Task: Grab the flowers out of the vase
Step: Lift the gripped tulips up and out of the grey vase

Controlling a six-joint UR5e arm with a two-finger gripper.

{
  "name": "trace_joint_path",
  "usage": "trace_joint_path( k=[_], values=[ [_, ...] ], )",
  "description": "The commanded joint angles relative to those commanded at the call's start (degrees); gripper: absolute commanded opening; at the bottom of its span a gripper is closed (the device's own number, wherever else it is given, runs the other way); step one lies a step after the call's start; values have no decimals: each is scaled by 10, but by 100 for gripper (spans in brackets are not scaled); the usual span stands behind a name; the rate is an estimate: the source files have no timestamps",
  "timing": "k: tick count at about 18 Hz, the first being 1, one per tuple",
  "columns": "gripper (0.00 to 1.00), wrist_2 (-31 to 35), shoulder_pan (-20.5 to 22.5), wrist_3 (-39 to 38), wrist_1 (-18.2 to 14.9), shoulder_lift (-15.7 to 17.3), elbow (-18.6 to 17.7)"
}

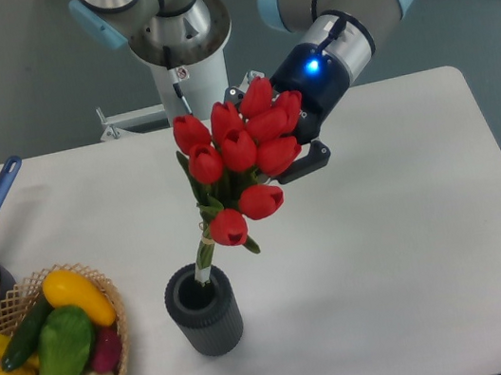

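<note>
Gripping the flowers [243, 155] near frame centre, my gripper [285, 151] sits half hidden behind the red buds, clamped on the bunch. I see their stem ends just at the mouth of the vase [204, 311], lower left of centre on the white surface [405, 248].

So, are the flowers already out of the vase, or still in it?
Still partly in: the flowers are lifted and tilted, but the stem ends still reach into the mouth of the vase.
</note>
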Motion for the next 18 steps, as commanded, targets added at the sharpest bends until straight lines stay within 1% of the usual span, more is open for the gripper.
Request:
trace_joint_path(
  k=[5,15,18],
  values=[
    [32,0,11,0,0,3,0],
    [32,2,62,1,-1,3,11],
    [32,4,78,5,-1,1,10]
  ],
)
